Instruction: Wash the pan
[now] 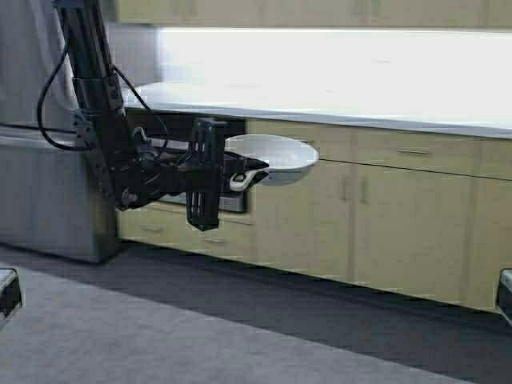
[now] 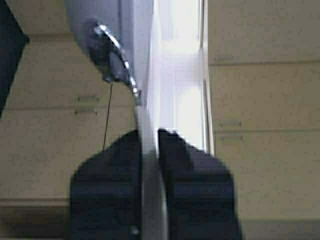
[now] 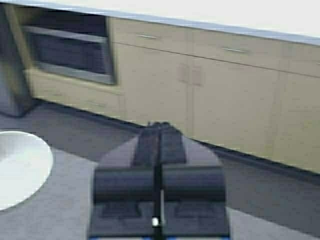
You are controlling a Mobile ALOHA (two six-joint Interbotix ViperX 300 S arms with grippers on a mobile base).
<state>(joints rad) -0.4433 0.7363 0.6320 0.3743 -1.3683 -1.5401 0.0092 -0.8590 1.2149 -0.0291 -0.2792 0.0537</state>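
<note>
Black fingers (image 2: 105, 195) of the left gripper (image 1: 234, 178) are clamped on the short handle of the pan (image 1: 276, 157), holding it in the air before the cabinets (image 1: 400, 216). It looks stiff and rather light, but I judge the smooth handle slippery, so the grip must stay firm. Right gripper (image 3: 160, 131) rests closed, low, over the floor (image 1: 200, 328).

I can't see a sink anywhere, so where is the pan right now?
The pan is in the air, near the centre of the high view, held by its handle in the left gripper, in front of the pale cabinets just below the countertop.
</note>
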